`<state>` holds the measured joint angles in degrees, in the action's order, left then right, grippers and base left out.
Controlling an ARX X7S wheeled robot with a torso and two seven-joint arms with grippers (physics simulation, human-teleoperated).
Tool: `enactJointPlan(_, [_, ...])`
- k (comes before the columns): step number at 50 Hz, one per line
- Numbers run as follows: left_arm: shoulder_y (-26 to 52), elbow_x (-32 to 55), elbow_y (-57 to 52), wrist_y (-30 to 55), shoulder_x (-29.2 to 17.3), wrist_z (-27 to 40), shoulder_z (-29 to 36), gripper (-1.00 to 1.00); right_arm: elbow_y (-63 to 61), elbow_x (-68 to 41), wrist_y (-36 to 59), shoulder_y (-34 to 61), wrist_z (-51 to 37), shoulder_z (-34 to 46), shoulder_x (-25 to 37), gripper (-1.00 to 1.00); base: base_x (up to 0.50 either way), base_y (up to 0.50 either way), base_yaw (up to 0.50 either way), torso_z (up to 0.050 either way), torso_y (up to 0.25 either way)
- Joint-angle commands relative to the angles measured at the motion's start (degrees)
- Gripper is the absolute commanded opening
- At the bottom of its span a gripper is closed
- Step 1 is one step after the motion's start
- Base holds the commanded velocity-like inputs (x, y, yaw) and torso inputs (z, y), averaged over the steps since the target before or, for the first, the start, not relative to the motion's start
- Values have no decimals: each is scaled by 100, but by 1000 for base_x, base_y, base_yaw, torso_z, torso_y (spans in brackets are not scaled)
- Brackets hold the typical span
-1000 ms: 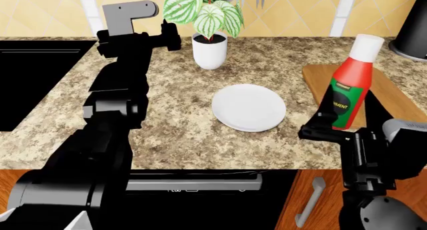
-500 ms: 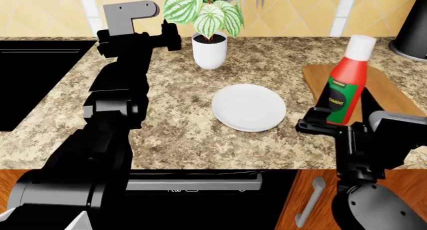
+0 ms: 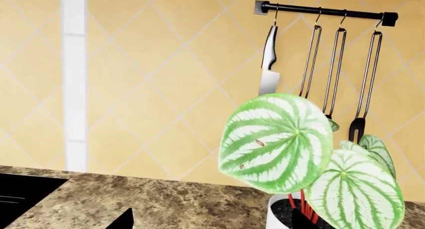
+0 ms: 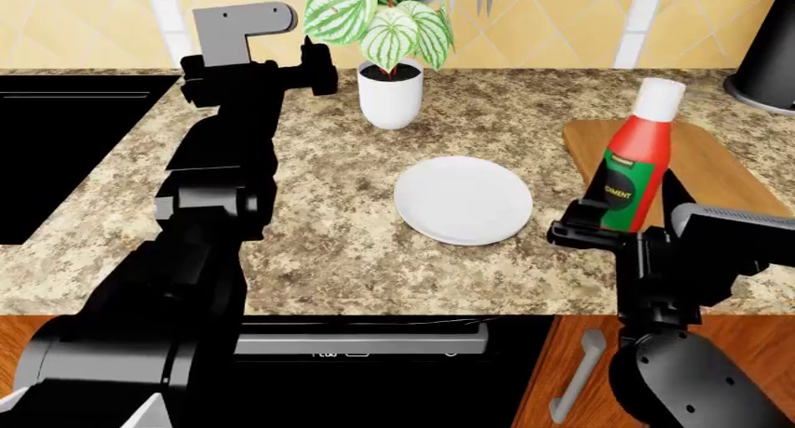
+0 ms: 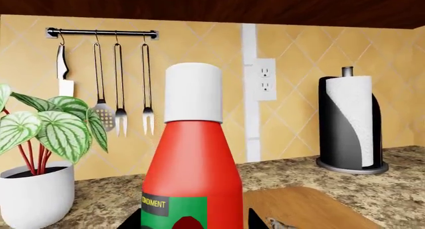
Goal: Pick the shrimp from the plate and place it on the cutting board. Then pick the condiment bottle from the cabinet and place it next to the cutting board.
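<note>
My right gripper (image 4: 605, 231) is shut on the condiment bottle (image 4: 634, 172), a red squeeze bottle with a white cap. It holds the bottle upright at the left edge of the cutting board (image 4: 720, 172). In the right wrist view the bottle (image 5: 192, 164) fills the middle, and a dark finger (image 5: 256, 220) shows on each side of it. A tiny grey shrimp (image 5: 273, 222) lies on the board (image 5: 305, 206) just beside it. The white plate (image 4: 463, 200) is bare. My left gripper (image 4: 320, 74) is open beside the plant pot, far from the plate, holding nothing.
A white plant pot (image 4: 390, 98) with striped leaves stands at the back of the counter. A black recess (image 4: 62, 149) is at the left. A paper towel holder (image 5: 349, 124) stands at the back right. A rail of utensils (image 3: 325, 12) hangs on the tiled wall.
My right gripper has carried the condiment bottle left and lower, farther from the head camera. The left arm has not moved.
</note>
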<state>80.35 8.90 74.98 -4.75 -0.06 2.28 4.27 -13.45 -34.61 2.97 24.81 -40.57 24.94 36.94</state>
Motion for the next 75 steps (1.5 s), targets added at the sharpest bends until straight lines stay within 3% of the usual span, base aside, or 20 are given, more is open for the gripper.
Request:
enactJointPlan(1, [10, 39, 0, 5, 1, 18, 56, 100, 258, 283, -168, -19, 121, 10, -129, -100, 0, 0, 0, 0, 0])
enactJointPlan(75, [1, 42, 0, -7, 0, 15, 83, 100, 1205, 461, -977, -520, 422, 98, -606, -100, 0, 0, 0, 0, 0])
